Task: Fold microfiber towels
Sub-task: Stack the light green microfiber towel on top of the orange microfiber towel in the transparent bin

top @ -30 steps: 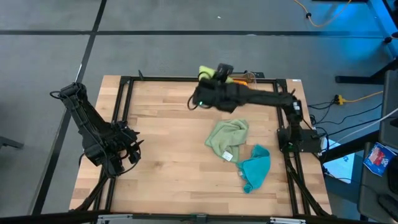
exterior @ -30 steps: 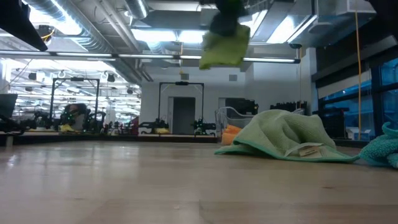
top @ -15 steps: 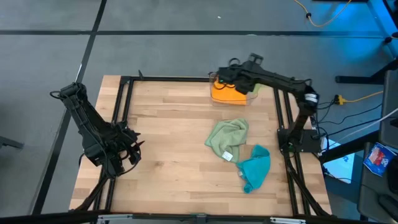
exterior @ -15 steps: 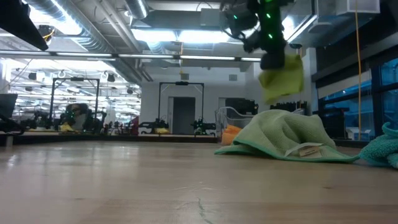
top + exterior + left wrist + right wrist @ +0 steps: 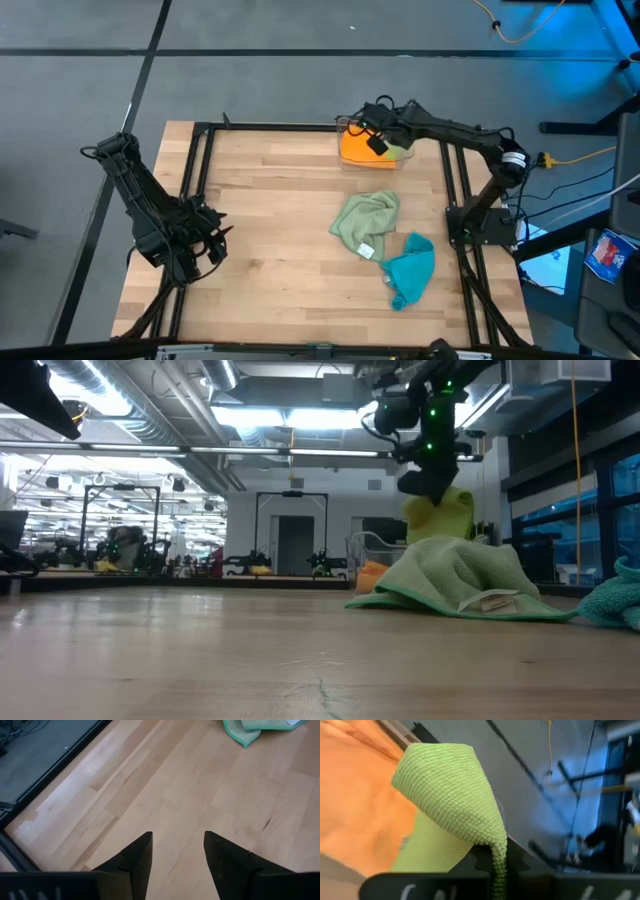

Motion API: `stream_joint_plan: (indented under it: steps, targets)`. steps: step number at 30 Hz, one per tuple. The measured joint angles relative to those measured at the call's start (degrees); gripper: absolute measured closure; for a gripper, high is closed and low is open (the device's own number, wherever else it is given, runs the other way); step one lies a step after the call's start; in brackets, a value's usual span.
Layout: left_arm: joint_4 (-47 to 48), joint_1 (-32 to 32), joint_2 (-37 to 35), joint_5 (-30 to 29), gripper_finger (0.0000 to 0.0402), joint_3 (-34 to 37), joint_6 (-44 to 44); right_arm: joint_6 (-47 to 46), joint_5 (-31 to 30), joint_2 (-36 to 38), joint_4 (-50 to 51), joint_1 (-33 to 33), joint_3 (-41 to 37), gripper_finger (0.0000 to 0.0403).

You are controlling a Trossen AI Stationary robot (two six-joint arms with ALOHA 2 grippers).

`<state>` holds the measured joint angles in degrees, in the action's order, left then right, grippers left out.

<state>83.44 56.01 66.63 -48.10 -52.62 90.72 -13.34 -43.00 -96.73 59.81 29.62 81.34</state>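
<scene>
- Right hand [image 5: 378, 143] pinched shut on soft lime green microfiber towel [image 5: 452, 795], above large orange microfiber towel [image 5: 358, 148].
- Left hand [image 5: 177, 851] part open, empty, over wooden counter [image 5: 270, 220], well apart from orange towel.

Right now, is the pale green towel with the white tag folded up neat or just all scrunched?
Scrunched. The pale green towel sits in a rumpled heap on the table, humped up in the low view, its white tag poking out.

Bright overhead lights, low-view glare; right wrist pic blurry.
</scene>
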Motion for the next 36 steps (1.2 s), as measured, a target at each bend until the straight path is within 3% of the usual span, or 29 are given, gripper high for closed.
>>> stream_joint_plan:
  steps: [11, 21, 36]
  targets:
    - [0.04, 0.0, 0.0, -0.02, 0.0232, 0.0, -1.42, -11.79, 1.93, -1.0, 7.21, 2.15, 0.24, 0.0395]
    - [0.04, 0.0, 0.0, 0.41, 0.0232, 0.0, -1.4, -12.83, 5.06, -8.38, 1.28, 3.17, -0.13, 0.0395]
    - [0.04, 0.0, 0.0, 1.03, 0.023, 0.0, -2.84, -11.87, 17.96, -12.83, -13.2, 2.41, -0.13, 0.0395]
